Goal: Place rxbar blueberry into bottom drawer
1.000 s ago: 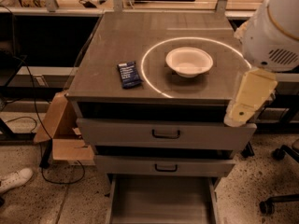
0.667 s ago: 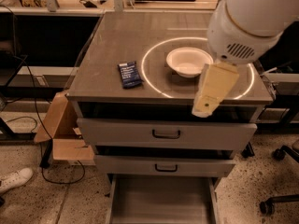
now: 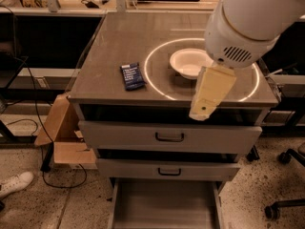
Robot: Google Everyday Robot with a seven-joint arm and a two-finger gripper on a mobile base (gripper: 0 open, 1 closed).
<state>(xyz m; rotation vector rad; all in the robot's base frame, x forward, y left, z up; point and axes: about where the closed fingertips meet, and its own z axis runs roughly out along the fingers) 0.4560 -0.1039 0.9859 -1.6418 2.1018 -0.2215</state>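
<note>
The rxbar blueberry [image 3: 132, 76] is a small dark navy wrapper with white text, lying flat on the left part of the cabinet top. The bottom drawer [image 3: 164, 205] is pulled out below the two upper drawers, a wide shallow grey tray with nothing in it. My gripper [image 3: 201, 112] hangs from the big white arm over the cabinet's front edge, to the right of the bar and in front of the white bowl. Only its cream-coloured finger shows.
A white bowl [image 3: 187, 63] sits inside a white ring marked on the cabinet top [image 3: 119, 42]. Two upper drawers with black handles [image 3: 169, 137] are partly open. A cardboard box [image 3: 59, 132] and cables lie left of the cabinet. Office chair bases [image 3: 286, 204] stand at right.
The arm and gripper have swung left, from the cabinet's right edge to over the front middle, closer to the bowl. The bar, bowl and drawers have not moved.
</note>
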